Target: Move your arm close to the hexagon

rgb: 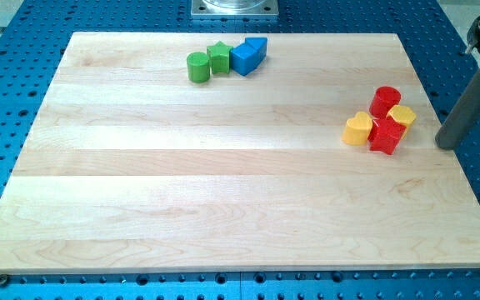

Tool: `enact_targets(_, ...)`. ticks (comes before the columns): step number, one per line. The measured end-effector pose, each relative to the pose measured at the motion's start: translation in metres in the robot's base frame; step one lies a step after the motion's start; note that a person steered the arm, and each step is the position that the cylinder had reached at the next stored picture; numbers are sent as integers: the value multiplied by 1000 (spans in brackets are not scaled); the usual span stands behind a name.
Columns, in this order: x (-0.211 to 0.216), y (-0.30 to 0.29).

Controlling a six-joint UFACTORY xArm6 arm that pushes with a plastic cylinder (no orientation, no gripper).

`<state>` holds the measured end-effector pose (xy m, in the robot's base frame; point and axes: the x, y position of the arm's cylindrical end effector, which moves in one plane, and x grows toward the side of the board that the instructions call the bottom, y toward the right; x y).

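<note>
A: Right, where is my tip point(447, 147) now?

B: At the right edge of the wooden board point(223, 208), just right of the cluster in the frame's right middle. No pincer here to be released or clenched, only the dark rod.

A: And the hexagon?

B: I judge it is the yellow hexagon point(402, 115), the cluster's nearest piece to the tip, near but not touching. The red cylinder point(385, 99) sits above it, the red star point(386, 135) touches it lower left, and the yellow heart point(357, 129) lies further left.

A: What might go wrong?

B: Overshooting leftward would shove the hexagon into the red star and scatter the cluster. The green cylinder point(197, 67), green star point(218, 58) and blue block point(249, 55), upper centre, are well apart.
</note>
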<state>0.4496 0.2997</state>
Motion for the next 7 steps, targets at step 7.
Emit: enact_targets(7,-1,18)
